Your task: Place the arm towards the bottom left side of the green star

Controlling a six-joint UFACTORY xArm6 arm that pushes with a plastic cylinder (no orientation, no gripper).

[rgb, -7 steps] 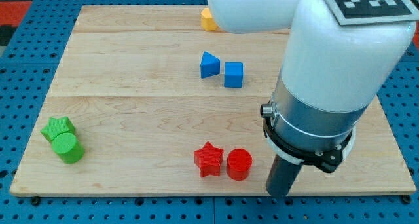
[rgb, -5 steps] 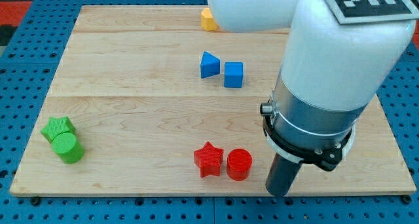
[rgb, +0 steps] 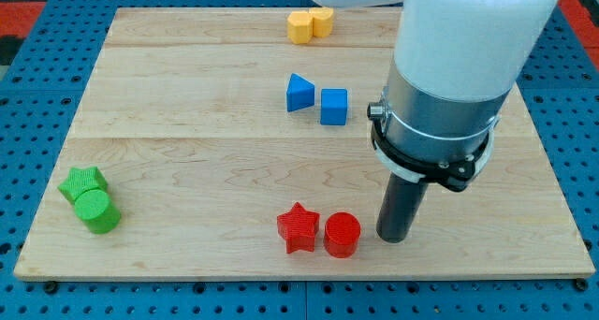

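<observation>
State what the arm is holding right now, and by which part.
Nothing is held. The arm ends in a bare rod; my tip rests on the board just right of the red cylinder, far from the green star.

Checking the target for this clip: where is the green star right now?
The green star sits near the board's left edge, touching the green cylinder below it, far left of my tip.

My tip (rgb: 394, 239) has moved a little toward 12 o'clock and now stands just beside the red cylinder (rgb: 343, 235), at its 3 o'clock. The arm (rgb: 456, 67) has also shifted toward 12 o'clock, so both yellow blocks (rgb: 310, 24) are now uncovered.
</observation>
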